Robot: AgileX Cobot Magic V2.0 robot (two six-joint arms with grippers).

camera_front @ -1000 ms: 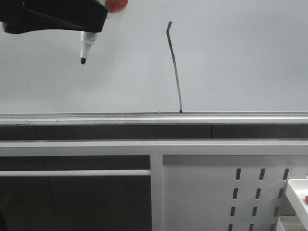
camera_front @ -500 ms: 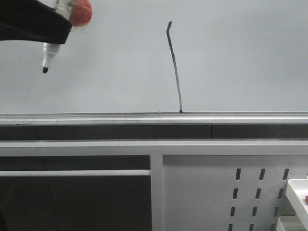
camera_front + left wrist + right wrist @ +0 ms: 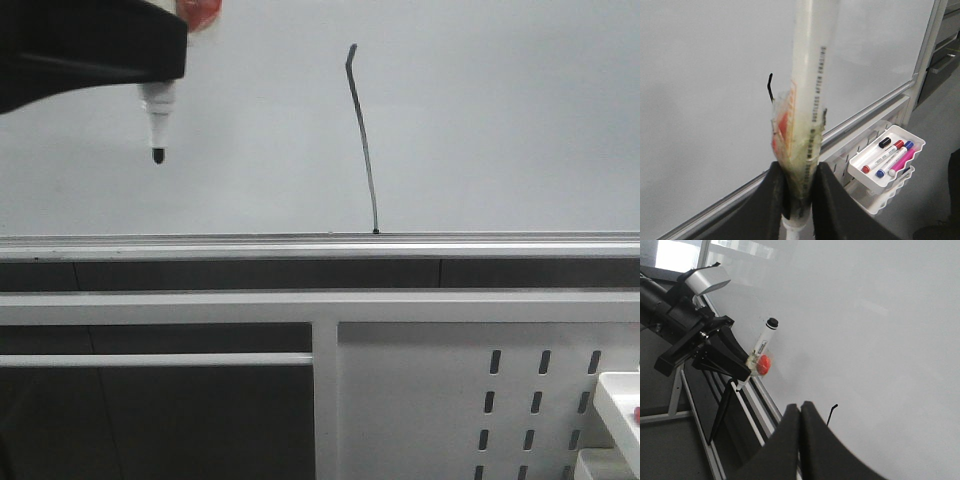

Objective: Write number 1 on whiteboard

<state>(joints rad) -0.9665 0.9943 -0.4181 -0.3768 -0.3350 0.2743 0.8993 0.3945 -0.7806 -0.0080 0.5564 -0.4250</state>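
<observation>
The number 1 point(image 3: 364, 140) is a thin black stroke with a small hook at its top, running down the whiteboard point(image 3: 500, 120) to the silver bottom rail point(image 3: 300, 245). My left gripper point(image 3: 160, 70) hangs at the upper left, well left of the stroke, shut on a white-barrelled marker pen point(image 3: 157, 125) whose black tip points down, off the stroke. In the left wrist view the pen point(image 3: 810, 100) stands between the fingers point(image 3: 772, 200) and hides most of the number 1 point(image 3: 770, 87). My right gripper point(image 3: 800, 409) is shut and holds nothing; the stroke's hook point(image 3: 832, 411) shows beside it.
Below the rail run dark shelves and white frame bars, with a white perforated panel point(image 3: 480, 400) at the lower right. A white tray point(image 3: 910, 167) fixed to that panel holds several capped markers; its corner point(image 3: 620, 400) shows in the front view.
The left gripper with the pen swung left, then came back right; the tip now sits a little left of and lower than one second ago. The stroke is unchanged.
</observation>
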